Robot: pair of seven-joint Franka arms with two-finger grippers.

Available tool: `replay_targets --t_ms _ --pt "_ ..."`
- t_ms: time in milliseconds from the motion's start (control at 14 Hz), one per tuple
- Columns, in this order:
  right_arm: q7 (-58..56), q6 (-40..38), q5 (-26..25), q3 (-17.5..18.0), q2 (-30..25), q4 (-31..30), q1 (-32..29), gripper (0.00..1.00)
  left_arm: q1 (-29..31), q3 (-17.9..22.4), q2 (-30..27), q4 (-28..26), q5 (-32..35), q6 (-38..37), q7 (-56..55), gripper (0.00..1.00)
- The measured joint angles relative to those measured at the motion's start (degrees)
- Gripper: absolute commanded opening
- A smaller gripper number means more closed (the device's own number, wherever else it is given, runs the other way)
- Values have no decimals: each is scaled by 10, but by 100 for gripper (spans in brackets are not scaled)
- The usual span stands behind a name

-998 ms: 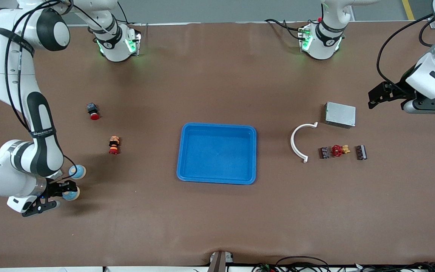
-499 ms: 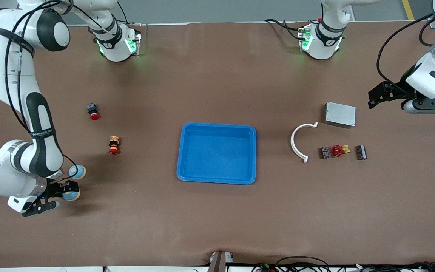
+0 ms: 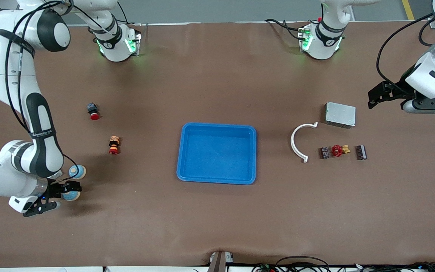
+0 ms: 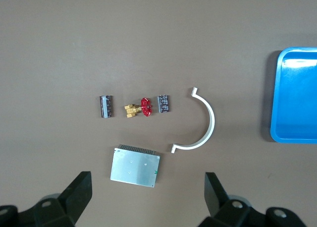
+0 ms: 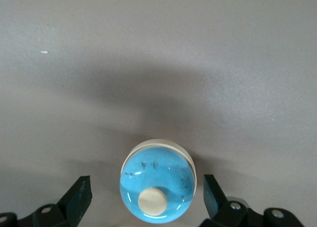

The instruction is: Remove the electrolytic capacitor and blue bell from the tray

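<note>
Two blue bells lie near the right arm's end of the table. One bell [image 3: 71,195] [image 5: 157,180] sits on the table between the open fingers of my right gripper [image 3: 62,196] [image 5: 146,193], which is low around it without touching it. The other bell [image 3: 77,172] lies just beside it, farther from the front camera. Two dark capacitors [image 3: 324,152] [image 3: 360,152] [image 4: 106,106] [image 4: 163,103] lie on either side of a red valve [image 3: 337,150] [image 4: 140,108]. My left gripper [image 3: 373,99] [image 4: 148,188] is open and empty, up over the table near the metal box.
A blue tray [image 3: 182,151] [image 4: 276,98] sits mid-table. A white curved bracket [image 3: 295,143] [image 4: 208,133] and a metal box [image 3: 340,114] [image 4: 134,166] lie by the capacitors. Two red-capped buttons [image 3: 93,111] [image 3: 114,145] lie toward the right arm's end.
My right gripper has opened wider around the nearer bell. The left arm has barely moved.
</note>
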Motion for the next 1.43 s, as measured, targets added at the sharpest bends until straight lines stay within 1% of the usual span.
replay_targets --t_ms 285,428,641,784,855,1140,1425 --pt "36 -11 1 6 -17 10 6 100 0 0 1 0 0 0 0 100" --pt "43 -48 1 6 -32 11 7 100 0 0 1 1 0 0 0 100" --pt "69 -66 1 3 -54 13 6 100 0 0 1 2 0 0 0 100" --pt "98 -110 1 2 -78 14 6 100 0 0 1 4 0 0 0 100" --pt "113 -138 -2 2 -94 17 6 100 0 0 2 5 0 0 0 100" --pt "164 -256 -36 3 -202 19 24 100 -1 -1 3 8 0 -1 0 100" --pt "211 -328 -66 3 -289 14 37 100 -1 -1 4 10 0 -1 0 100"
